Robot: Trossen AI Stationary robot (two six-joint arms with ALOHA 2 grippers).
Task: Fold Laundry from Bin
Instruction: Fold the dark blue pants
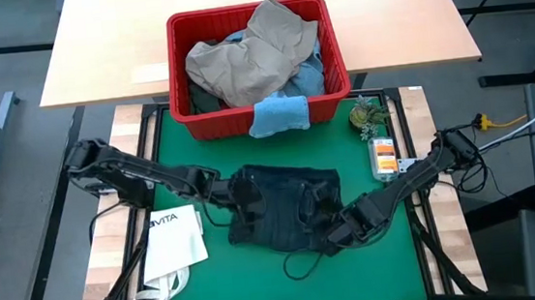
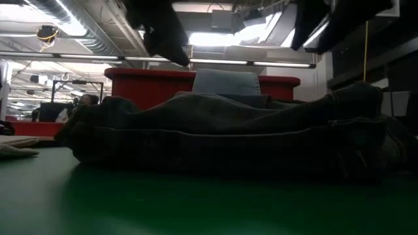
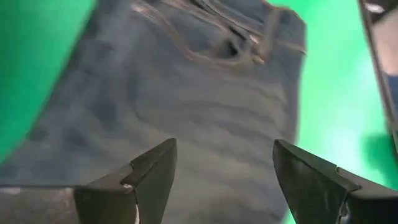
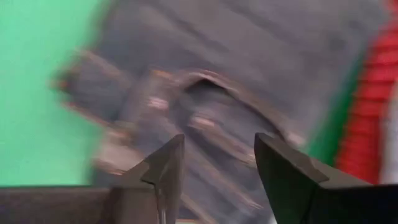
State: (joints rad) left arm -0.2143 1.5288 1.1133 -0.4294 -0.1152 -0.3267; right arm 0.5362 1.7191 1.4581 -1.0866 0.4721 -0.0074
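From above, the dark navy jeans [image 1: 282, 205] lie in a folded heap in the middle of the green mat [image 1: 393, 256]. The left gripper [image 1: 236, 197] sits over the heap's left edge, the right gripper [image 1: 338, 233] over its lower right corner. Behind the jeans the red bin [image 1: 209, 123] straddles the mat's far edge and the wooden table beyond. It is heaped with laundry: a crumpled khaki piece [image 1: 250, 59] on top, blue cloth under it, and a small light blue cloth [image 1: 278, 115] hanging over the near rim. A white tote bag [image 1: 173, 238] lies flat on the mat's left side, just beside the jeans.

At table height the jeans [image 2: 228, 134] spread low across nearly the whole width, the bin's red wall [image 2: 144, 85] standing behind them with the light blue cloth [image 2: 225, 83] draped over it. Dark arm parts hang in from above.

Past the left wrist, the two fingers [image 3: 155, 177] stand well apart above blue denim [image 3: 186, 106], nothing between them, with green mat on either side.

Past the right wrist, the fingers [image 4: 168, 174] are apart too, hovering over a blurred waistband area of the jeans [image 4: 249, 62]; the bin's red [image 4: 376, 106] shows at one edge.
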